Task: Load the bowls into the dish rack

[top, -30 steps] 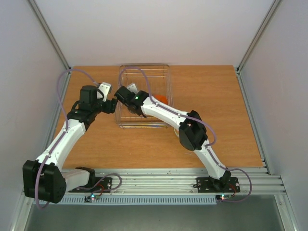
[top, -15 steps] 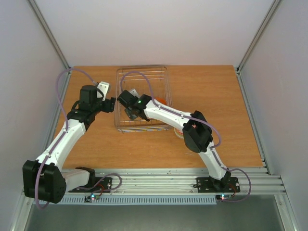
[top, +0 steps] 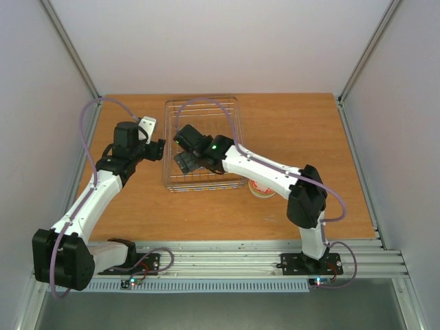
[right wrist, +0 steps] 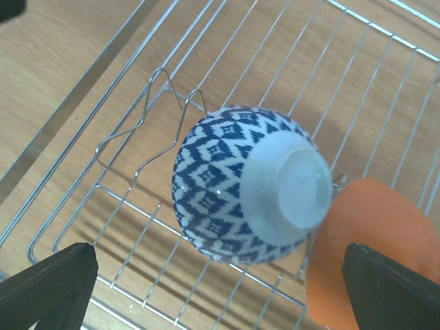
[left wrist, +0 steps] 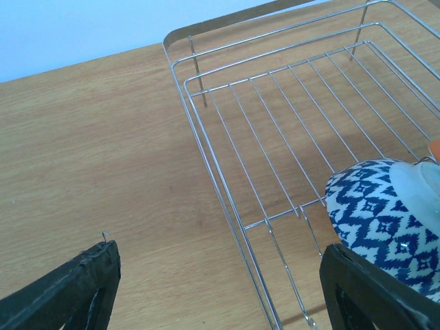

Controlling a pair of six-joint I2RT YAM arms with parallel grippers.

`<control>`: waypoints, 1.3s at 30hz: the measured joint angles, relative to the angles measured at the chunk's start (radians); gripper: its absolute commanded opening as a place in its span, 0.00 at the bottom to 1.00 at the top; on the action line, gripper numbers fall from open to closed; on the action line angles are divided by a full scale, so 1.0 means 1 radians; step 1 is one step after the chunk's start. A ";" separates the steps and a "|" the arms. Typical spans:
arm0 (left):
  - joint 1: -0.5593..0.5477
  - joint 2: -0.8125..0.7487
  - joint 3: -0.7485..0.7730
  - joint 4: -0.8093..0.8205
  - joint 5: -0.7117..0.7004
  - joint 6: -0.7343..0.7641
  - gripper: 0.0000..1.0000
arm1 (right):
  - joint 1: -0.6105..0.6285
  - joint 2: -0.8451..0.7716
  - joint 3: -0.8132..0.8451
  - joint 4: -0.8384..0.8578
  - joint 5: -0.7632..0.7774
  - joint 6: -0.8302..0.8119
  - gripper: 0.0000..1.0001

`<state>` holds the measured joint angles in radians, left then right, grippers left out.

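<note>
A wooden table point(top: 309, 137) spreads under the right gripper point(top: 183, 149). White walls point(top: 227, 41) stand beyond it. A metal rail point(top: 227, 265) runs well in front of it.

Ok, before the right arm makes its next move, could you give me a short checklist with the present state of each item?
1. Blue-and-white bowl sits inside the dish rack: ok, upside down on the bottom wires.
2. Right gripper is free of that bowl: ok, open, fingers wide apart above it.
3. Gap between that bowl and the orange bowl: cannot tell, their edges meet in the right wrist view.
4. Left gripper empty: ok, open, holding nothing.
5. All bowls loaded: not ok, the red-and-white bowl is on the table, outside the rack.
</note>
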<state>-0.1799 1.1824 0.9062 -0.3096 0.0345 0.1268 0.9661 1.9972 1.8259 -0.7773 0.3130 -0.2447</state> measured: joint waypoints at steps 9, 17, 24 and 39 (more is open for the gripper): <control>0.002 0.000 0.000 0.000 0.050 0.001 0.79 | -0.106 -0.344 -0.336 0.055 -0.014 0.092 0.82; 0.002 0.004 0.000 -0.001 0.140 0.001 0.79 | -0.356 -0.628 -0.621 0.007 -0.055 0.207 0.60; 0.002 0.004 0.000 -0.005 0.197 0.001 0.79 | -0.491 -0.781 -0.845 -0.036 -0.129 0.286 0.39; 0.002 0.009 0.000 -0.006 0.230 0.000 0.79 | -0.543 -0.785 -0.980 -0.021 -0.195 0.330 0.27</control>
<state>-0.1780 1.1915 0.9066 -0.3161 0.2646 0.1272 0.4229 1.2121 0.8455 -0.7982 0.1177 0.0856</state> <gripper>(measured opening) 0.791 0.281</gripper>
